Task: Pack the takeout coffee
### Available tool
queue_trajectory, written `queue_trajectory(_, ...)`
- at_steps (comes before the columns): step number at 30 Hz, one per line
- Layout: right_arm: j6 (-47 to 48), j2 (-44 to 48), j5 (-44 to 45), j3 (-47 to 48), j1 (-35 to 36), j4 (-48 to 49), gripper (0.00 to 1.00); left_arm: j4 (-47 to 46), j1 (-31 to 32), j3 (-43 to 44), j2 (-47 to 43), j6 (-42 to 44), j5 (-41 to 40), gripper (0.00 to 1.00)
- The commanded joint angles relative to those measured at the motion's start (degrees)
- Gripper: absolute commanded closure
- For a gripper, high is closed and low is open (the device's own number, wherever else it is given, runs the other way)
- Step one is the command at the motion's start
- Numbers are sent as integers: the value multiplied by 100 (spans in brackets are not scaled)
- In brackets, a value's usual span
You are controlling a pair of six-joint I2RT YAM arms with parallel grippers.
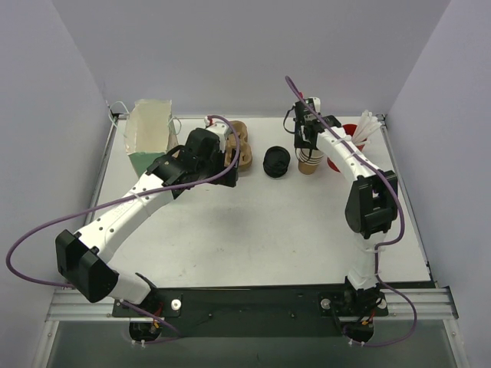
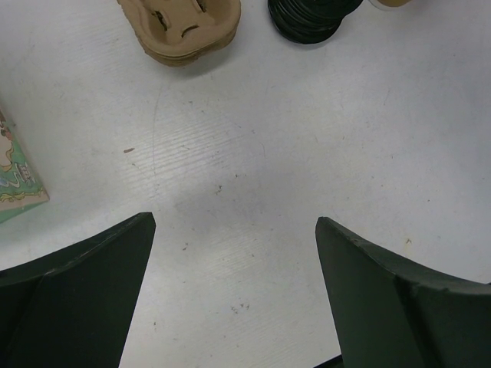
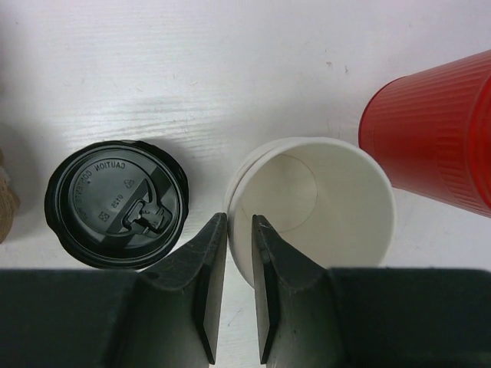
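No lidded kraft coffee cup is in view. A stack of lidless tan paper cups [image 1: 309, 162] stands at the back right, its white inside showing in the right wrist view [image 3: 330, 199]. My right gripper [image 1: 307, 142] [image 3: 239, 218] is nearly shut on the near-left rim of the top cup, one finger outside and one inside. A stack of black lids [image 1: 276, 162] [image 3: 115, 203] lies just left of the cups. My left gripper [image 1: 229, 170] [image 2: 234, 222] is open and empty above bare table, near the brown pulp cup carriers [image 1: 242, 146] [image 2: 184, 31].
A red cup [image 1: 341, 149] [image 3: 437, 138] with white sticks stands right of the paper cups, close to my right gripper. A green and white paper bag [image 1: 149, 134] [image 2: 15, 184] stands at the back left. The black lids also show in the left wrist view [image 2: 307, 19].
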State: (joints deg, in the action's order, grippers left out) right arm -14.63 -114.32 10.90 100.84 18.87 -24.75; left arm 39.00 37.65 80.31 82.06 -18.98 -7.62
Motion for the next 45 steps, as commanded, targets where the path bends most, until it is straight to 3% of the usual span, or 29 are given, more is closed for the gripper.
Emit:
queue_trajectory(1,162,-20,361,375,81,-188,84,-103,-47,248,20,53,111,3)
queue_trajectory(11,171,-152,220,428,81,-276,81,-130,-91,160,-23,88,146,3)
queue_trajectory(23,154,-257,308,463,81,-302,89,-121,-161,134,-59,88,182,3)
queue_trajectory(38,207,-231,475,560,134,-408,87,-156,-205,81,-59,105,226,3)
queue_trajectory(45,180,-257,440,577,125,-425,99,-147,-232,46,-94,105,226,3)
